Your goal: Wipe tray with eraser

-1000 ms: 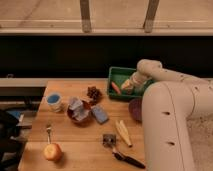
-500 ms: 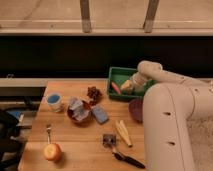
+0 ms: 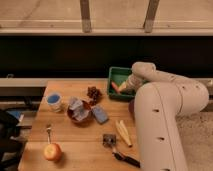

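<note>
The hand is down inside the green tray at the far right of the worktop, with the big white arm curling over from the near right to reach it. From where I stand I cannot tell whether the hand is clasping anything or is slack. A small tan block, which I take for the eraser, lies on the tray floor right against the hand, and I cannot say if it is held or merely touched. Just left of it, also in the tray, is a slim orange piece. I'd judge the eraser light and stiff with a little give, grippy rather than slippery. It is best pinched across its narrow sides, so that a broad face stays flat on the plastic for rubbing. The tray looks light too and may slide under the strokes. Further out, a blue block and a bowl of crumpled scraps sit mid-worktop. A blue cup stands to the left, and an apple lies near the front.
</note>
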Motion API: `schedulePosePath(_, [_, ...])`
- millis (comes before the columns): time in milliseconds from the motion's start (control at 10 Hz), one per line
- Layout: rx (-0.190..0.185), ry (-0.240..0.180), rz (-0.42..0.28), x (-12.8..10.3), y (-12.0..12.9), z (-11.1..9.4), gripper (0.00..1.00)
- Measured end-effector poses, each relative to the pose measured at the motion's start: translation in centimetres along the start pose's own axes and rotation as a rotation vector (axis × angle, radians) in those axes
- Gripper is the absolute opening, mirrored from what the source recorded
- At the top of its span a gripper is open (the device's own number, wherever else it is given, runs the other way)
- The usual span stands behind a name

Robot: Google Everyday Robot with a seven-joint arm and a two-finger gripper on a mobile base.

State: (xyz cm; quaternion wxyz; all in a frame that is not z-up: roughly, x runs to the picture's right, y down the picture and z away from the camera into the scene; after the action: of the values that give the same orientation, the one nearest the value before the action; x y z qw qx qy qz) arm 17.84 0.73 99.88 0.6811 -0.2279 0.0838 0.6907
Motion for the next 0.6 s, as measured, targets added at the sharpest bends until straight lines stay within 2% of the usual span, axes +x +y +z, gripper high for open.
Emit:
schedulePosePath(300, [0.024,-0.012,-0.011,-0.2,0.0,-0.3,0.34])
schedulePosePath(600, [0.054,-0.031,-0.017,-0.5,-0.5,-1.4,0.05])
